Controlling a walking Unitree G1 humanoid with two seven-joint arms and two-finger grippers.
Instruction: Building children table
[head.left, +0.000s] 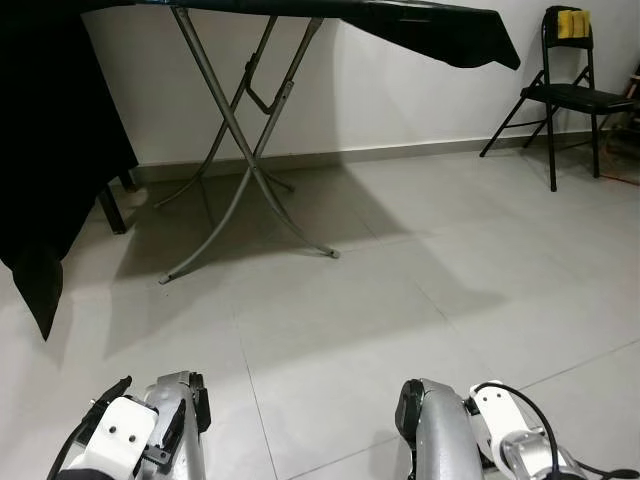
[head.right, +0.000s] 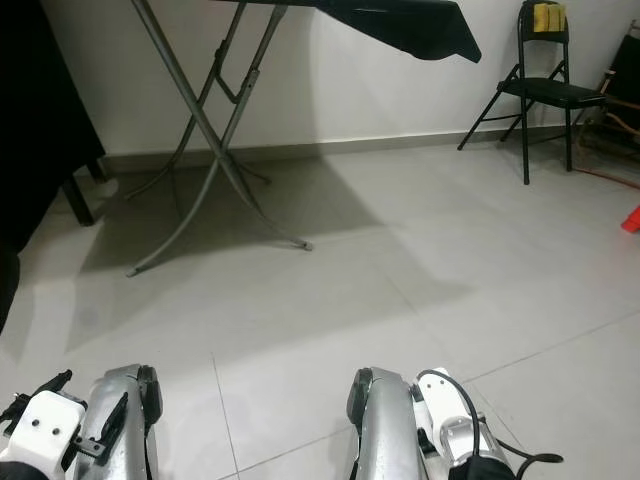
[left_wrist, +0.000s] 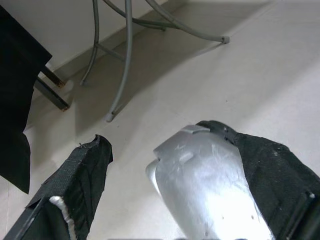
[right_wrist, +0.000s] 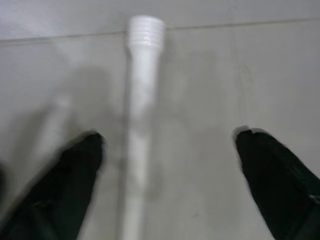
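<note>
one white leg (right_wrist: 142, 125) between tool (right_wrist: 167, 185) fingers

Evenly bright room; right wrist view blurred, shadows soft.

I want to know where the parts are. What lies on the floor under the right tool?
A white tube with a threaded end lies on the floor between the open right tool fingers, untouched. Its lower end is out of frame, and the view is blurred.

Pale tiled floor (head.left: 420, 300), white threaded table leg (right_wrist: 141, 125) lying on it
</note>
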